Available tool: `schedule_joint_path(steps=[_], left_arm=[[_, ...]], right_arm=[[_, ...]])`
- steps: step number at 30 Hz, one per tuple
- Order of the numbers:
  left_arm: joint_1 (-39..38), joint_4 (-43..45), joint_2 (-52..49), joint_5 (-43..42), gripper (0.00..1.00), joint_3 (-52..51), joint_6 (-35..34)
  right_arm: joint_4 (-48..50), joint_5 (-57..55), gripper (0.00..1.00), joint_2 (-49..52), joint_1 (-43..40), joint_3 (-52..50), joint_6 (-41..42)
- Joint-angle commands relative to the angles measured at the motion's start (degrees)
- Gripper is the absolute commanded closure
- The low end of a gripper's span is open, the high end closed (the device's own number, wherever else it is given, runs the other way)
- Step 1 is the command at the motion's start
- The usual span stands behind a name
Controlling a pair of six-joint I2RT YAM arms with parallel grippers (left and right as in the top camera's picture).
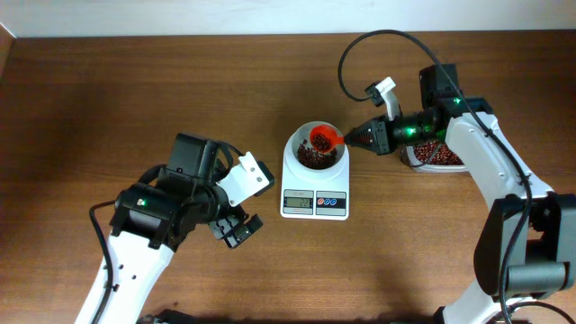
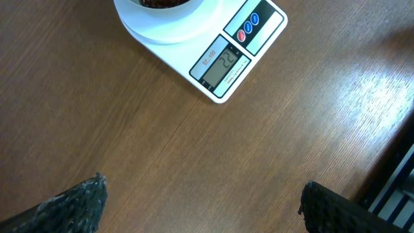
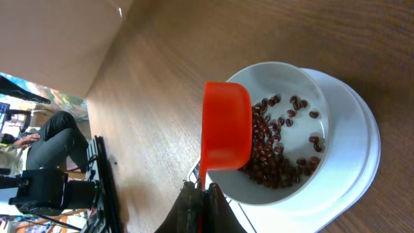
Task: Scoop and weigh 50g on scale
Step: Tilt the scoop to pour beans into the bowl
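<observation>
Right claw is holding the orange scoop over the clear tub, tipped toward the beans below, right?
Wrong place. The right claw holds the orange scoop tipped over the white bowl on the scale, above the beans there, not over the clear tub. The right wrist view shows it.

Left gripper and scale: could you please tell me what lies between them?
Only bare wooden table lies between the left gripper and the scale, shown plainly in the left wrist view and confirmed overhead.
</observation>
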State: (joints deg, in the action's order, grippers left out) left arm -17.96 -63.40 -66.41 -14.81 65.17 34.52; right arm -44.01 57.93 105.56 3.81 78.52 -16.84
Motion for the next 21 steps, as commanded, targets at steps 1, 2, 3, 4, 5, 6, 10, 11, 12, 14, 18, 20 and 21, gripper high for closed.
schedule_joint_path(steps=[1, 2, 3, 4, 5, 6, 10, 11, 12, 14, 18, 20, 21], left_arm=[[0.2, 0.1, 0.5, -0.9, 0.01, 0.8, 0.7], [0.2, 0.1, 0.5, -0.8, 0.01, 0.8, 0.7], [0.2, 0.1, 0.5, -0.9, 0.01, 0.8, 0.7], [0.2, 0.1, 0.5, -0.9, 0.01, 0.8, 0.7], [0.2, 0.1, 0.5, -0.9, 0.01, 0.8, 0.7], [0.2, 0.1, 0.5, -0.8, 0.01, 0.8, 0.7], [0.2, 0.1, 0.5, -0.9, 0.01, 0.8, 0.7], [0.2, 0.1, 0.5, -0.9, 0.01, 0.8, 0.7], [0.2, 0.1, 0.5, -0.9, 0.01, 0.8, 0.7], [0.2, 0.1, 0.5, -0.8, 0.01, 0.8, 0.7], [0.2, 0.1, 0.5, -0.9, 0.01, 0.8, 0.7], [0.2, 0.1, 0.5, -0.9, 0.01, 0.8, 0.7], [0.2, 0.1, 0.5, -0.9, 0.01, 0.8, 0.7]], right_arm=[[2.7, -3.9, 0.96, 0.2, 0.3, 0.2, 3.7], [4.9, 0.8, 0.96, 0.2, 0.3, 0.2, 3.4], [5.8, 1.8, 0.96, 0.2, 0.3, 0.2, 1.1], [6.1, -7.8, 0.96, 0.2, 0.3, 0.2, 6.8], [5.7, -7.7, 0.96, 0.2, 0.4, 0.2, 6.6], [5.7, -0.5, 0.96, 0.2, 0.3, 0.2, 2.1], [5.1, -8.0, 0.96, 0.2, 0.3, 0.2, 7.2], [4.7, -9.9, 0.96, 0.2, 0.3, 0.2, 8.7], [4.6, -5.2, 0.96, 0.2, 0.3, 0.2, 5.3], [3.7, -5.2, 0.96, 0.2, 0.3, 0.2, 6.1], [3.0, 1.2, 0.96, 0.2, 0.3, 0.2, 0.3], [2.4, -5.8, 0.96, 0.2, 0.3, 0.2, 5.7], [2.5, 0.8, 0.96, 0.2, 0.3, 0.2, 0.8]])
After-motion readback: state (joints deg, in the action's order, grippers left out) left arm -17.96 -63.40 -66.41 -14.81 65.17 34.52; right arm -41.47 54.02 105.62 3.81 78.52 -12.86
